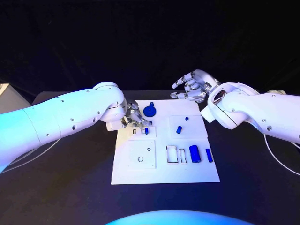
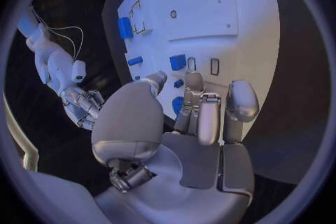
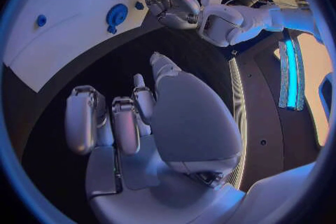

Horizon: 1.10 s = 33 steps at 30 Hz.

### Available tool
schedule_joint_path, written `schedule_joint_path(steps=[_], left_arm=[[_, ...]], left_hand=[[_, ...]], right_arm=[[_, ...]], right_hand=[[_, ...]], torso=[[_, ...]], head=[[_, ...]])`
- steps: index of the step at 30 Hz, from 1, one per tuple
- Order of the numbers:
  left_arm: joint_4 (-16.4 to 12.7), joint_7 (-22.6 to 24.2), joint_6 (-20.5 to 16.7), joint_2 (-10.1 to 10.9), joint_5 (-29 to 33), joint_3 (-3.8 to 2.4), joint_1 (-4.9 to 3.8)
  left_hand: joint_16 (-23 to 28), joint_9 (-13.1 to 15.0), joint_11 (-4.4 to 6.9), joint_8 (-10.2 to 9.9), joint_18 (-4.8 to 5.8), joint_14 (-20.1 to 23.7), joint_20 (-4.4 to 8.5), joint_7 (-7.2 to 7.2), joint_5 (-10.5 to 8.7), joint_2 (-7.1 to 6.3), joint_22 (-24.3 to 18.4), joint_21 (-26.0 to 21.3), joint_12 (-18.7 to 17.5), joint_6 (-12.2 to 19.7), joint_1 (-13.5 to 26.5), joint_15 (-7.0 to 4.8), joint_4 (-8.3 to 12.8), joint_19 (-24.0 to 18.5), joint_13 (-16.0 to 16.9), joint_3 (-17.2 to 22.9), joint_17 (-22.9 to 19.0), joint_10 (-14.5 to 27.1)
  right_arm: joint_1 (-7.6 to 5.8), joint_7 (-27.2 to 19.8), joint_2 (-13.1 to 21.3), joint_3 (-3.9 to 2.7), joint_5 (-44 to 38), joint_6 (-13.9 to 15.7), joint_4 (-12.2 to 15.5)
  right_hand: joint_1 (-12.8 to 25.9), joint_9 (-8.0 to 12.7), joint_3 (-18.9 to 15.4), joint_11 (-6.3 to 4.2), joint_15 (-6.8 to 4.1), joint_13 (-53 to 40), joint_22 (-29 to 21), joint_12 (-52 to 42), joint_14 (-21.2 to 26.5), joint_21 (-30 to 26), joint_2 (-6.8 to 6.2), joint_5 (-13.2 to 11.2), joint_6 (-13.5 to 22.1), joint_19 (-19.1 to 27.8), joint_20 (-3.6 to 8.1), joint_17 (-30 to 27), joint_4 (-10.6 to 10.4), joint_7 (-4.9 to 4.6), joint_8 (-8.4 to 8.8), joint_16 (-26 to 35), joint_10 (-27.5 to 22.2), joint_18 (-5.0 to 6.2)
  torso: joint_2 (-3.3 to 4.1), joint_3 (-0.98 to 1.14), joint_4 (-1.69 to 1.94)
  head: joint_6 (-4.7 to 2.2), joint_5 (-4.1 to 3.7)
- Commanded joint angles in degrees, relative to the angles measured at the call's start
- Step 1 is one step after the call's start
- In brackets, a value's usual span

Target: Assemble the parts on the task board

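The white task board [image 1: 165, 173] lies flat in the middle of the black table [image 1: 69, 187]. I see several blue parts on it, among them a round one with a stem [image 1: 149, 111] near the far edge, a small peg [image 1: 179, 129] standing in a raised square, a small piece [image 1: 145, 131] by the left hand's fingertips, and a fat cylinder [image 1: 194, 153] lying just beside a thin bar [image 1: 209, 155] toward the near right. Two arms, two hands. The left hand [image 1: 131, 117] sits low over the board's far left part, fingers curled down toward the small piece; whether it has hold of anything I cannot tell. The right hand [image 1: 192, 86] hangs beyond the board's far edge over bare table, fingers loosely apart and holding nothing. The room behind is dark, with a pale box [image 1: 0, 98] at the far left
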State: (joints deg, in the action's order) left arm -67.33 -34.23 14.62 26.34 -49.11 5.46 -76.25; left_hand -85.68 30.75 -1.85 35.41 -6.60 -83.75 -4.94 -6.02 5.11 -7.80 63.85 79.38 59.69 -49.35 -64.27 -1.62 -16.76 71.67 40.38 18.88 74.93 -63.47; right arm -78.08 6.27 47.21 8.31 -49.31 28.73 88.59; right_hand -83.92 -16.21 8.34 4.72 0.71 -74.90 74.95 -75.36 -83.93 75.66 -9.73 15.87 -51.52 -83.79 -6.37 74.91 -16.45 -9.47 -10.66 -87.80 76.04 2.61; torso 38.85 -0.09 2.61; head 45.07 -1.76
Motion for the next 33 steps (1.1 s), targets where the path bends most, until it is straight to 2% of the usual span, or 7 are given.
schedule_joint_path(steps=[1,33], left_arm=[[0.3,0.1,1.8,-0.3,0.1,0.1,-0.04],[1.5,0.8,4.0,-1.7,1.6,0.74,0.13]], left_hand=[[-0.3,0.1,-0.08,0.4,1.16,-2.0,0.08,-0.03,0.24,0.66,0.0,0.2,0.1,0.5,-0.2,0.18,0.1,0.2,-0.1,-0.3,3.4,0.5],[-0.4,1.2,-0.04,0.6,1.13,-2.0,0.02,0.02,0.32,1.5,0.0,0.3,0.5,0.9,-2.3,0.18,0.4,0.0,0.2,0.3,3.6,0.8]], right_arm=[[-0.01,-0.5,-0.1,-0.01,0.0,-0.7,0.0],[0.0,-0.1,-0.6,-0.01,0.0,-1.2,-0.3]], right_hand=[[0.6,0.1,0.3,-0.04,-0.38,-0.7,5.7,0.4,-4.7,-0.2,-0.18,0.3,0.4,0.2,0.16,10.6,0.0,-0.08,-0.24,0.3,-0.3,0.74],[0.7,0.1,0.5,-0.05,-0.4,-0.7,5.6,0.3,-4.7,-0.4,-0.15,0.7,0.5,0.3,0.18,10.5,0.0,-0.07,-0.36,0.3,-0.2,0.76]], torso=[[0.01,0.01,0.0],[-0.01,0.02,0.01]], head=[[0.23,-0.09],[0.82,-0.31]])
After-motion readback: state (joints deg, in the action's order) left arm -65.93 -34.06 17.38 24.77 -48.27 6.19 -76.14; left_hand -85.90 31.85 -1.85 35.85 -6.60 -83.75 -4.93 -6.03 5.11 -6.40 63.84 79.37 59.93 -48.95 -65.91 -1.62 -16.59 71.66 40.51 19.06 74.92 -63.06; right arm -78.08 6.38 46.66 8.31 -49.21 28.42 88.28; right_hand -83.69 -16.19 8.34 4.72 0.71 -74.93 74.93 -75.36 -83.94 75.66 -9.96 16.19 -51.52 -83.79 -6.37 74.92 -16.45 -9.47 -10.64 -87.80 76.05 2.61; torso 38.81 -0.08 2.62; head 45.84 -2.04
